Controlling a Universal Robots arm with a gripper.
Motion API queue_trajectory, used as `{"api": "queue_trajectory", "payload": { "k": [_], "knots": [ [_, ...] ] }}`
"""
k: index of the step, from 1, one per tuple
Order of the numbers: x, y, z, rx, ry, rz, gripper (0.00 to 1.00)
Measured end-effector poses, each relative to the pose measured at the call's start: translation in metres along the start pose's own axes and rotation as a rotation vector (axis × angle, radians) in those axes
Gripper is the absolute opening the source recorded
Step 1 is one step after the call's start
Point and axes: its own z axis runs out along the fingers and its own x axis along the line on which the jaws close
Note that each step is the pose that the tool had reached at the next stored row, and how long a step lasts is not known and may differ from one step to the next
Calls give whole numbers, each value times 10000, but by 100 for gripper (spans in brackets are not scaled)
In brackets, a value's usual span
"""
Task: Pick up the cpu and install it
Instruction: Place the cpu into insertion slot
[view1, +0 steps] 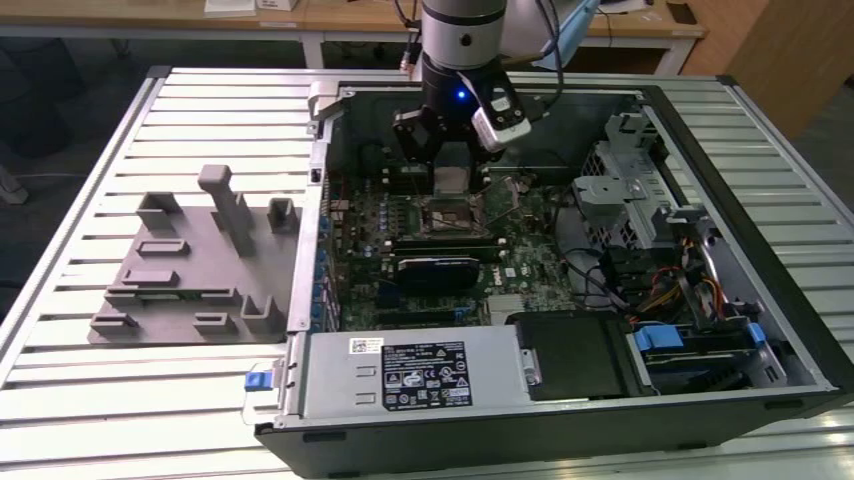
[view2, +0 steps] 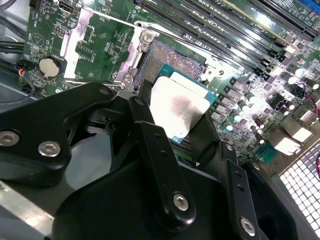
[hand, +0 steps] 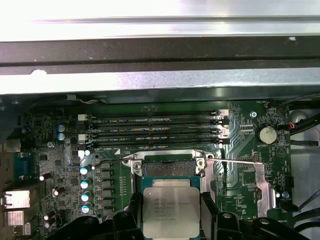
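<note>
Obs.: the gripper (view1: 454, 188) is inside the open computer case (view1: 534, 440), low over the motherboard (hand: 240, 155).

Grasp: you have the fingers (hand: 134, 212) pinching the cpu (hand: 171, 210) by two opposite edges. In both wrist views one black finger lies against each side of the chip. The cpu sits squarely between them, with its silver metal lid turned toward the cameras.

Socket: the open socket (hand: 167, 169) lies just beyond the fingertips, its recess uncovered. The cpu is not seated in it. In the second wrist view the chip's far edge overlaps the socket's near rim. You cannot tell from that view whether the two touch.

Surroundings:
- The silver retention frame (hand: 260, 180) is swung open, flat on the board, off to one side of the fingers.
- The coin cell (hand: 266, 134) is on that same side, further out from the fingertips.
- The memory slots (hand: 155, 131) run across past the socket, well beyond the fingertips.

Outside the case: the grey fixture block (view1: 187, 260) rests on the slatted desk (view1: 80, 140), well apart from the fingers, toward the exterior view's left.
</note>
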Motion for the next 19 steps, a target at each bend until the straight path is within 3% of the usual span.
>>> {"api": "queue_trajectory", "payload": {
  "k": [9,19],
  "knots": [
    [-1,0,3,3,-2,89,55],
    [-1,0,3,33,-11,824,55]
  ]
}}
